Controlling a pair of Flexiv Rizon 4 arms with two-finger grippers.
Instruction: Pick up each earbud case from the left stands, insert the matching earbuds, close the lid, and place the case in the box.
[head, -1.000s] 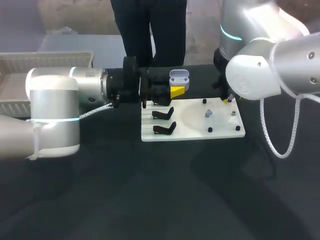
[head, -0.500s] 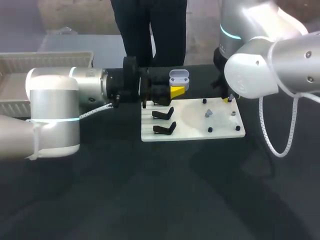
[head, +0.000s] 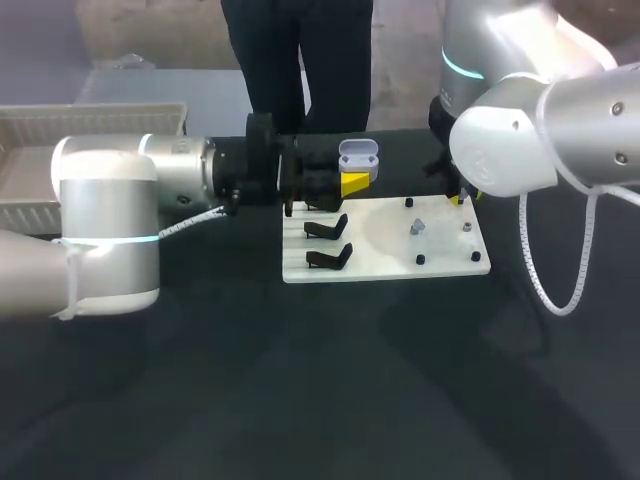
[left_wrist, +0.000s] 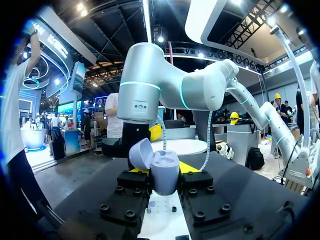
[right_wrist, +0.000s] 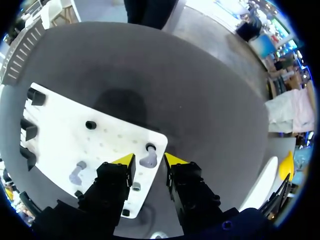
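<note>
On the near left part of the white board (head: 385, 245), two black stands (head: 328, 258) sit empty. Nearer the board's middle, a grey earbud (head: 418, 227) rests on its peg. At the board's far right corner the right jaws hang spread, one yellow tip on each side of a second earbud (right_wrist: 148, 159) upright on its peg, with no visible contact. Above the board's far left corner the left jaws pinch the lavender earbud case (left_wrist: 165, 172) from both sides, its lid swung open. Well left of the board, the box (head: 100, 125) sits at the far side of the table (head: 300, 380).

The step in hand looks like insertion: the case is lifted and open, and the earbud is not yet gripped. The next move likely calls for the right jaws to close on that small earbud, lift it straight off its peg and carry it across the board to the case.
</note>
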